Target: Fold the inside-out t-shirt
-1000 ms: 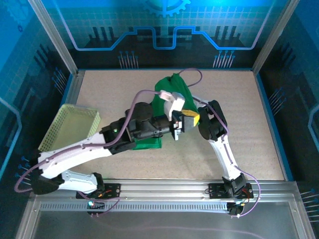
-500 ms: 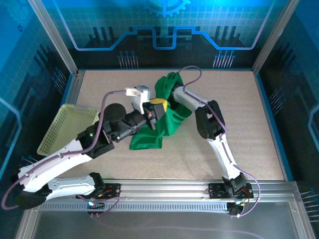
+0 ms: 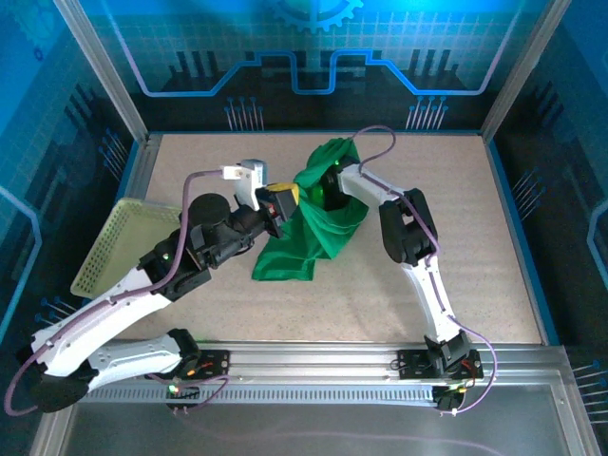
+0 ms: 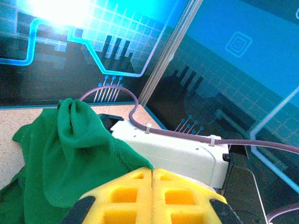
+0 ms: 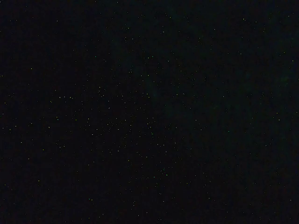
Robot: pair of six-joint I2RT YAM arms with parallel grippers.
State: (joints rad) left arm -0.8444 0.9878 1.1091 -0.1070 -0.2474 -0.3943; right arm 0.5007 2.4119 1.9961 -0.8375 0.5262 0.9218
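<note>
Over the last second your left arm has swung back from across the middle of the table (image 3: 465,237) to its own side, and the left gripper (image 3: 278,200) now sits at the left edge of the t-shirt (image 3: 318,228) rather than over it. That uncovers the cloth, which now lies as a crumpled heap in the middle of the table, peaked at the far end and trailing to a flat corner nearer you.

From the left wrist, the yellow pads (image 4: 131,191) are pressed tight together, with the shirt's hem (image 4: 119,154) running right up to them. Whether any cloth is caught between them, you cannot tell from here.

Your right gripper (image 3: 331,188) is pushed into the raised part of the heap. Its wrist camera is black, most likely because cloth is draped over the lens. Whether those fingers are clenched on fabric or released is hidden, so you cannot tell.

The likely reason for this pose is that the right arm props up one end while the left works the edge outward to spread the cloth. No fold is made yet; the shirt still needs flattening. The basket (image 3: 114,256) stands beside your left arm, well apart from the shirt.
</note>
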